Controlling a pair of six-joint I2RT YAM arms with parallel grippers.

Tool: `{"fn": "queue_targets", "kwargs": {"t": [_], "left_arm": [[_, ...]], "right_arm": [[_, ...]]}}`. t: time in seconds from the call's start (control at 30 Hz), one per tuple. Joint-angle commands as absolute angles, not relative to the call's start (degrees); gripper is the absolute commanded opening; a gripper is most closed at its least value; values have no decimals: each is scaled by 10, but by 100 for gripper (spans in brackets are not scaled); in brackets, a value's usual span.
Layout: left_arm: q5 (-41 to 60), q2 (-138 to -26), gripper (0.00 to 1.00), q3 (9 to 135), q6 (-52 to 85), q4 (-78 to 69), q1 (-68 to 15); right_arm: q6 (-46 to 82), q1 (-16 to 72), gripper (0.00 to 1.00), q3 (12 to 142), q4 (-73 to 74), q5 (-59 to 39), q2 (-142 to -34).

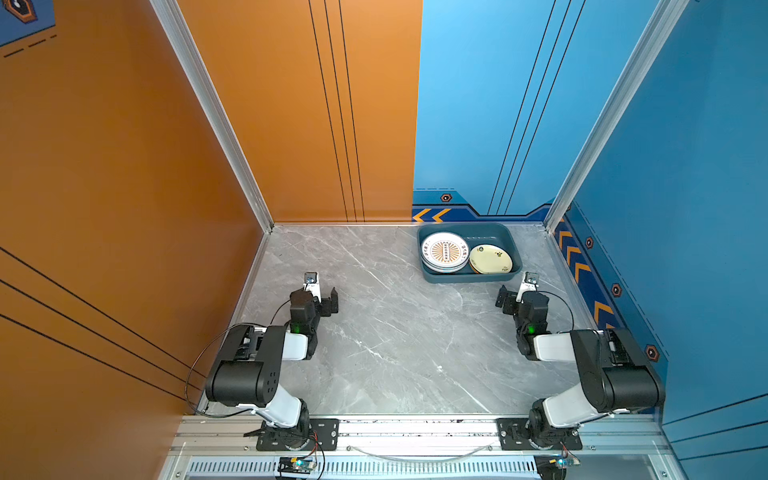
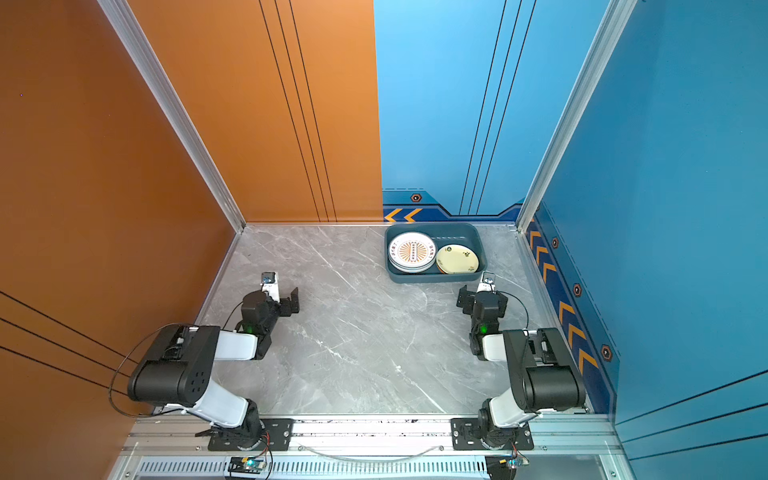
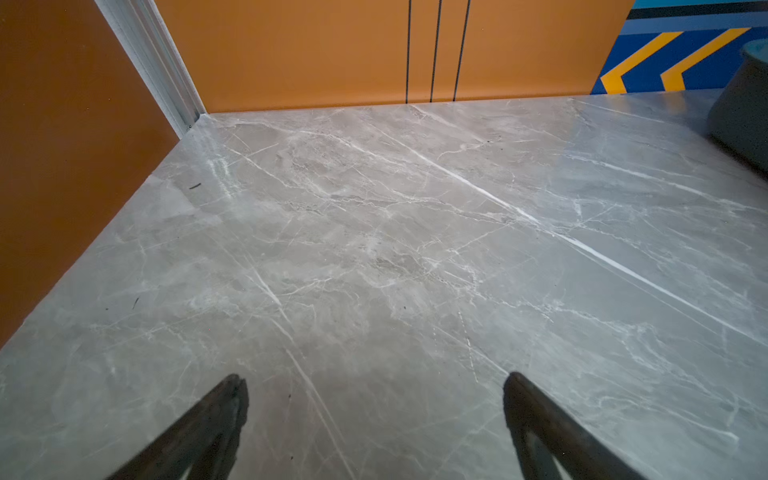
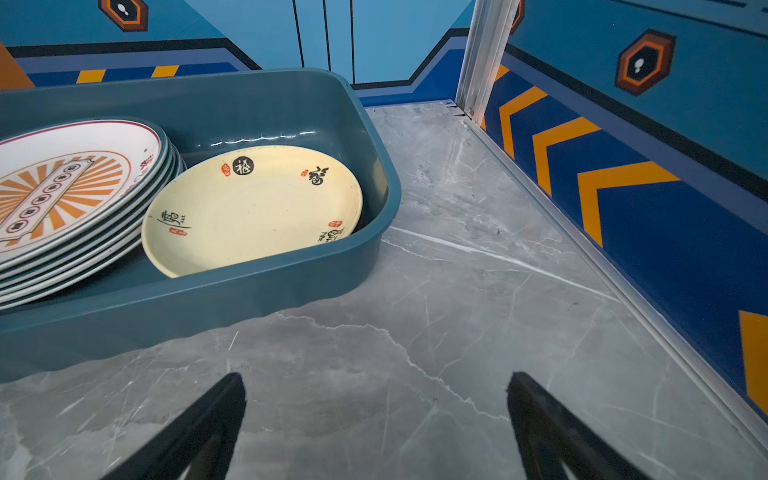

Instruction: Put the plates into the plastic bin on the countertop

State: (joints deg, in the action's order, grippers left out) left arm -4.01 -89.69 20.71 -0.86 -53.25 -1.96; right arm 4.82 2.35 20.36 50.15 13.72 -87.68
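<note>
The dark teal plastic bin (image 1: 473,277) (image 2: 436,277) (image 4: 208,299) stands at the back right of the grey marble countertop (image 1: 395,340). Inside it, several plates lie stacked on the left, a white one with an orange sunburst (image 1: 444,251) (image 2: 412,250) (image 4: 62,187) on top. A cream plate (image 1: 490,259) (image 2: 457,258) (image 4: 253,208) leans beside them. My left gripper (image 1: 331,302) (image 2: 291,302) (image 3: 376,380) is open over bare counter at the left. My right gripper (image 1: 503,301) (image 2: 464,300) (image 4: 377,377) is open and empty, just in front of the bin's right end.
An orange wall (image 1: 124,208) closes the left side and a blue wall (image 1: 685,208) the right, each met by aluminium rails (image 1: 575,286). Both arm bases sit on the front rail (image 1: 415,428). The bin's corner (image 3: 744,108) shows at the edge of the left wrist view.
</note>
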Motion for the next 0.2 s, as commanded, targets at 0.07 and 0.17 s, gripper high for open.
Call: {"fn": "queue_targets", "kwargs": {"t": [0.07,0.17], "left_arm": [[-53,-892,98,216,-22,-524,-24],[-59,-889,98,213,-23,-525,-27]], "right_arm": [[40,28,100,214,505,137,-876],[40,28,100,214,505,137,-877]]}}
